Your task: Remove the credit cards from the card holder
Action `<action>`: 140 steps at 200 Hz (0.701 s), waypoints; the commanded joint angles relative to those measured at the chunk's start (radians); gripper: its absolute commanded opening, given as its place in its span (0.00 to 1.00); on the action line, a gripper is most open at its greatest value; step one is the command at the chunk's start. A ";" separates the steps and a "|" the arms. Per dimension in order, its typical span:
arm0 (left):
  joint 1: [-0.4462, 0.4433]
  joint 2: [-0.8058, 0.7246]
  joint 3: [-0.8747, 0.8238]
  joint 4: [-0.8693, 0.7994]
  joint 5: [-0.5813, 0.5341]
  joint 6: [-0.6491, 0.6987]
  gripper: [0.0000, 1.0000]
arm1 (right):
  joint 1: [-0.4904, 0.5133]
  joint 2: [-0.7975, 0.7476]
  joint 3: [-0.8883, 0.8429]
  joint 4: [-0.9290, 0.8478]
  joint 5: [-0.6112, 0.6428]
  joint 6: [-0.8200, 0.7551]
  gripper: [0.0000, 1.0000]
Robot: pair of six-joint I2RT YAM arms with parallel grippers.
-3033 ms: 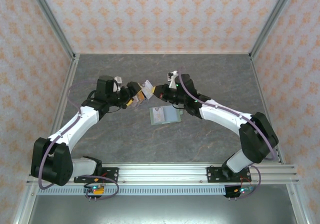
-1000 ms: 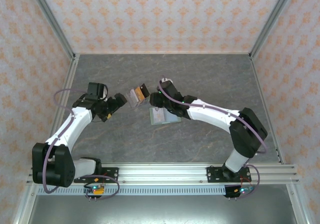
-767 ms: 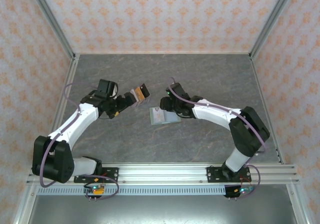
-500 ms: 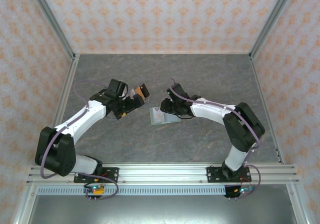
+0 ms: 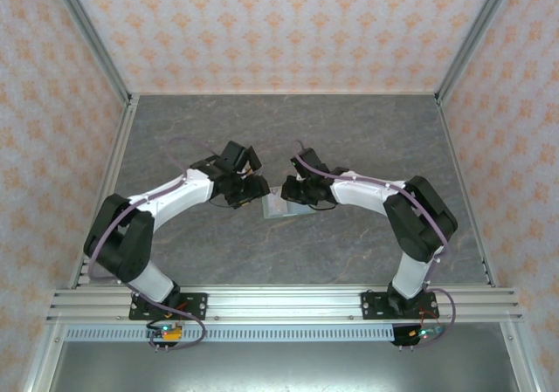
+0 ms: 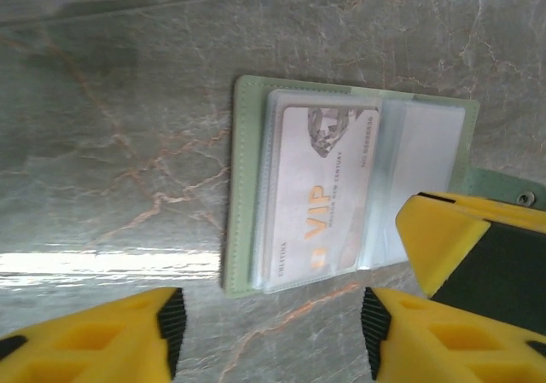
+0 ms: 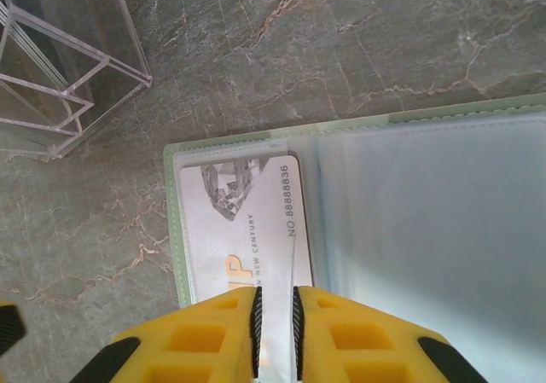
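Observation:
The sage-green card holder (image 5: 281,207) lies open and flat on the grey table. Its green border (image 6: 241,187) frames clear sleeves, and a whitish VIP credit card (image 6: 320,195) sits in one sleeve. My left gripper (image 6: 271,336) hovers open just off the holder's edge, with bare table between its jaws. My right gripper (image 7: 275,332) stands over the card (image 7: 235,221), nearly shut, and a raised crease of the clear sleeve runs into its narrow gap. One of its yellow fingers (image 6: 444,238) rests at the sleeve's edge. From above, both grippers (image 5: 256,189) (image 5: 286,191) meet at the holder.
A clear plastic box (image 7: 60,67) stands just beyond the holder's corner (image 7: 175,229). A small dark object (image 5: 251,158) sits beside the left wrist. Metal frame posts and patterned walls bound the table.
The left arm swung right to the holder and its jaws narrowed from fully wide. The right gripper lowered onto the holder and opened to a thin gap.

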 commanded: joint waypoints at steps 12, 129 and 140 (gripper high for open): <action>-0.034 0.057 0.048 0.037 -0.046 -0.015 0.48 | -0.012 0.009 -0.034 0.016 -0.028 -0.012 0.20; -0.065 0.198 0.068 0.076 -0.054 -0.044 0.21 | -0.015 0.026 -0.050 0.011 -0.083 -0.045 0.16; -0.066 0.204 0.065 0.075 -0.057 -0.047 0.21 | -0.016 0.030 -0.048 0.002 -0.071 -0.046 0.17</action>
